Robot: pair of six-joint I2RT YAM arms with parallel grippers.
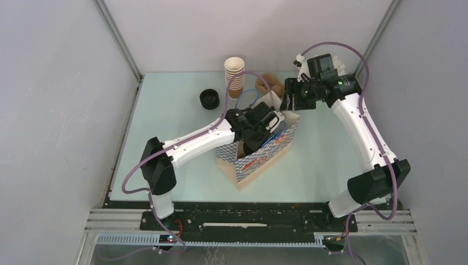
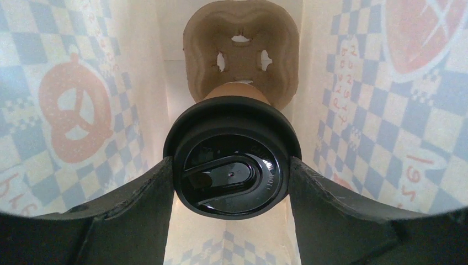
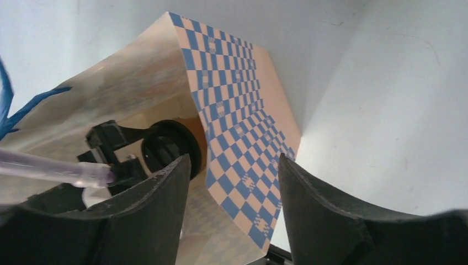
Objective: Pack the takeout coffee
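The left gripper (image 2: pixel 232 171) is clamped on the takeout coffee (image 2: pixel 238 88). Its matte black fingers (image 2: pixel 138 204) press on either side of the glossy black lid (image 2: pixel 232 118), a round dome with a raised sip tab. Below the lid only a narrow band of the brown kraft cup shows. Gripper and cup are inside the paper bag (image 1: pixel 259 160), whose thin walls carry a blue-and-cream check with orange pretzel prints. At the bag's bottom lies a moulded-pulp tray (image 2: pixel 204 55), rough and fibrous, with lobed wells and cut slots; whether the cup touches it cannot be told.

The bag stands upright near the middle of the pale green table (image 1: pixel 331 165). The right gripper (image 3: pixel 233 165) hovers at the bag's far rim, its jaws wide apart with the checked wall running between them. Near the table's far edge stands a stack of tapered kraft cups (image 1: pixel 234 74), and just left of it lies a loose black ring-shaped lid (image 1: pixel 209 99).
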